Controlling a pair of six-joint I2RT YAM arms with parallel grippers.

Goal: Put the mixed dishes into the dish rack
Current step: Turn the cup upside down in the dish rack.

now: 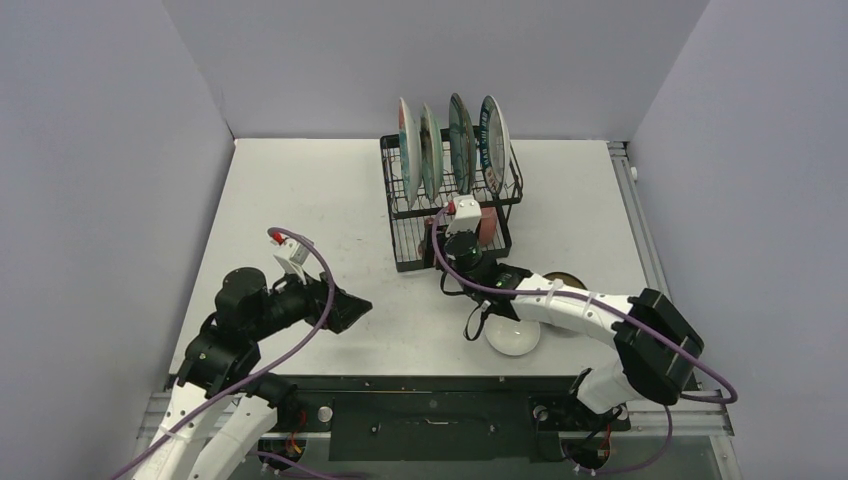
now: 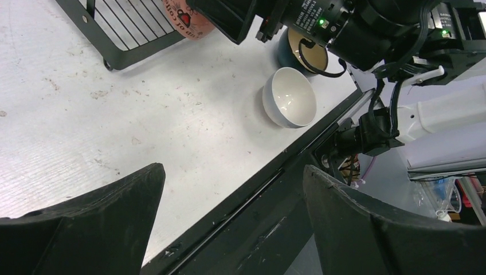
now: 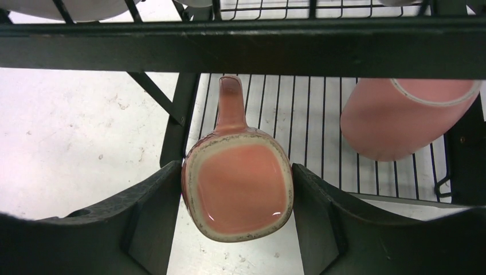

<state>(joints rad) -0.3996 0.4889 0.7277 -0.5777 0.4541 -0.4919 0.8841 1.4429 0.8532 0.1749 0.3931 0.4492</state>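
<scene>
So the right tool (image 3: pixel 236 172) is clamped on a pink mug (image 3: pixel 238 201) at the lower tray of the dish rack (image 3: pixel 258 43). Meanwhile the left tool (image 2: pixel 232 177) hangs wide open over the table (image 2: pixel 114 114), empty.

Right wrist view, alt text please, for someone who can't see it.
The right gripper holds a pink mug, handle pointing away, at the edge of the dish rack. A second pink mug lies tipped on its lower tray.
</scene>
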